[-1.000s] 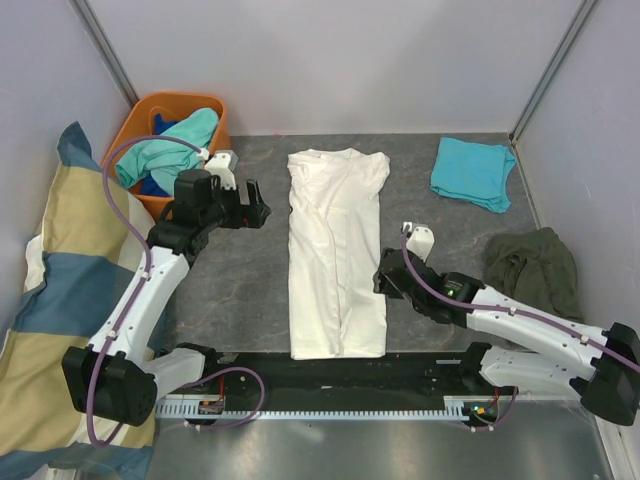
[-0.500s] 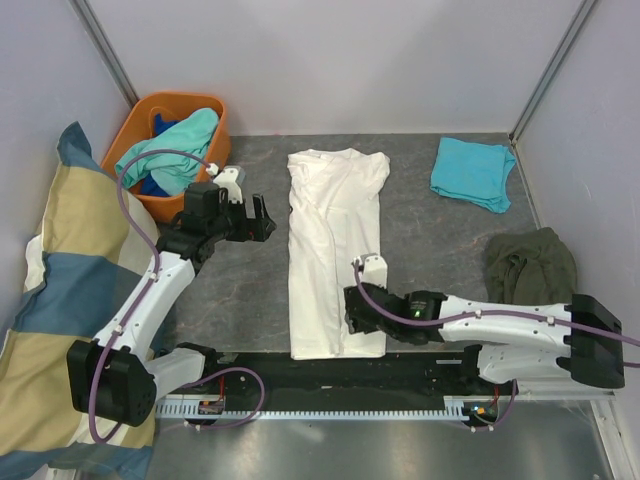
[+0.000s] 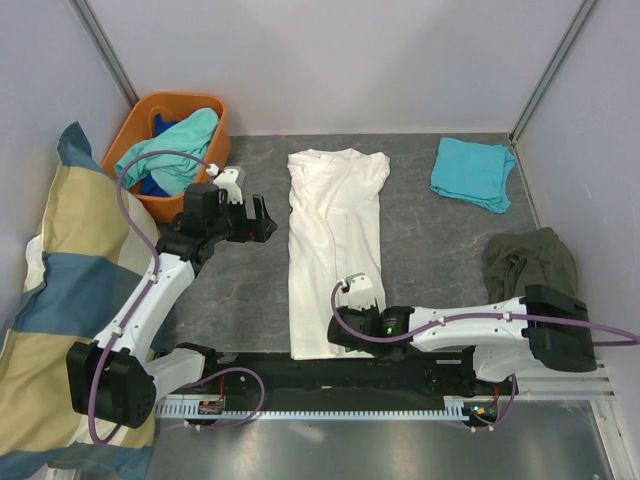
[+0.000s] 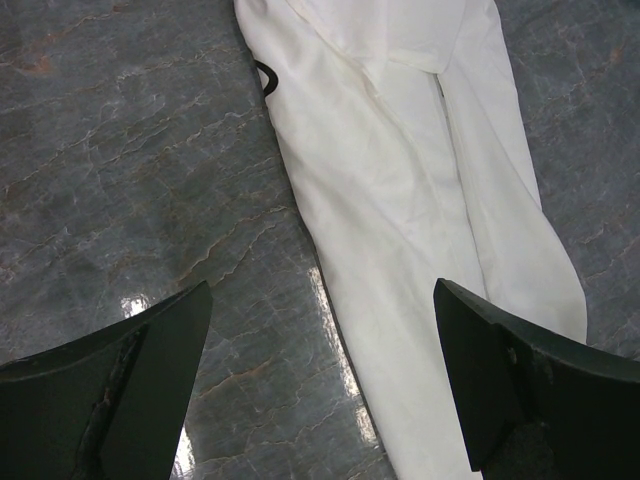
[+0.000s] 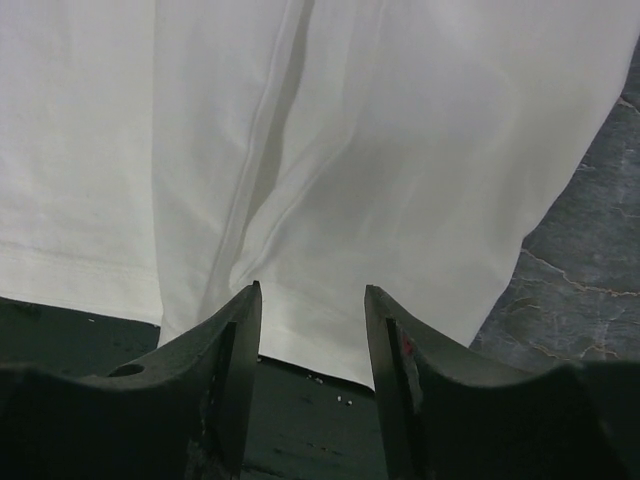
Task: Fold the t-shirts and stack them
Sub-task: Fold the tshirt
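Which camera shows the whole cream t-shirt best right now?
Top external: the cream t-shirt lies full length, only its near end partly hidden by the right arm. Left wrist shows one stretch of it; right wrist only the hem, close up.

the left arm (image 3: pixel 150 290) is seen bent up and forward from its base at the near left, its wrist turned towards the middle, and the left tool (image 3: pixel 262 217) is tilted downward with its two fingers (image 4: pixel 150 380) spread wide, nothing being held between them. the right arm (image 3: pixel 470 325) is stretched low and almost flat from its base at the near right, reaching across towards the centre. the right tool (image 3: pixel 343 325) is angled down at the end of it, its jaws set partly apart and parallel, and nothing is seen gripped between them.
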Robot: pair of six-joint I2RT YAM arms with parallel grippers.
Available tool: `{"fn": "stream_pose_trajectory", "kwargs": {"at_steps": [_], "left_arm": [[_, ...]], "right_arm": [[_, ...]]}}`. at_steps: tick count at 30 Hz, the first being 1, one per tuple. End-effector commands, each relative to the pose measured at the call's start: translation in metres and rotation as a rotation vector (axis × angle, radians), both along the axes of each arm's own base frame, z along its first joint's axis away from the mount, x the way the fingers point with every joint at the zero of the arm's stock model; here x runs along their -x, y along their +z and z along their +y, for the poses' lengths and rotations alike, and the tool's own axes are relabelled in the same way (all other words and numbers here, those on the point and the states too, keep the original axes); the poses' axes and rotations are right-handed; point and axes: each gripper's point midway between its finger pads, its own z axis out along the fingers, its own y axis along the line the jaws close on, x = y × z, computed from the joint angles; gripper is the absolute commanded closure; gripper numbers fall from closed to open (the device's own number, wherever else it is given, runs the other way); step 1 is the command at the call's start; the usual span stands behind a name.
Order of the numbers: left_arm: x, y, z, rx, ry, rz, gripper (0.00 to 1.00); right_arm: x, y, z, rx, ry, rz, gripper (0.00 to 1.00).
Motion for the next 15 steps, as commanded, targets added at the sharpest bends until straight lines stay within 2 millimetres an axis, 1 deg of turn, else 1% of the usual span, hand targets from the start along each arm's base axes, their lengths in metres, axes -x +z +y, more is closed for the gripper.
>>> {"fn": "stream_pose_trajectory", "kwargs": {"at_steps": [1, 9, 15], "left_arm": [[0.0, 0.015, -0.005, 0.043, -0.009, -0.052, 0.0], [0.001, 0.014, -0.005, 0.041, -0.006, -0.049, 0.0], [0.001, 0.011, -0.005, 0.038, -0.009, -0.046, 0.0]], "right_arm": [[-0.008, 0.011, 0.015, -0.032, -0.031, -0.041, 0.46], [-0.009, 0.007, 0.03, -0.032, -0.01, -0.035, 0.47], [-0.006, 0.0, 0.033, -0.018, 0.004, -0.018, 0.47]]}}
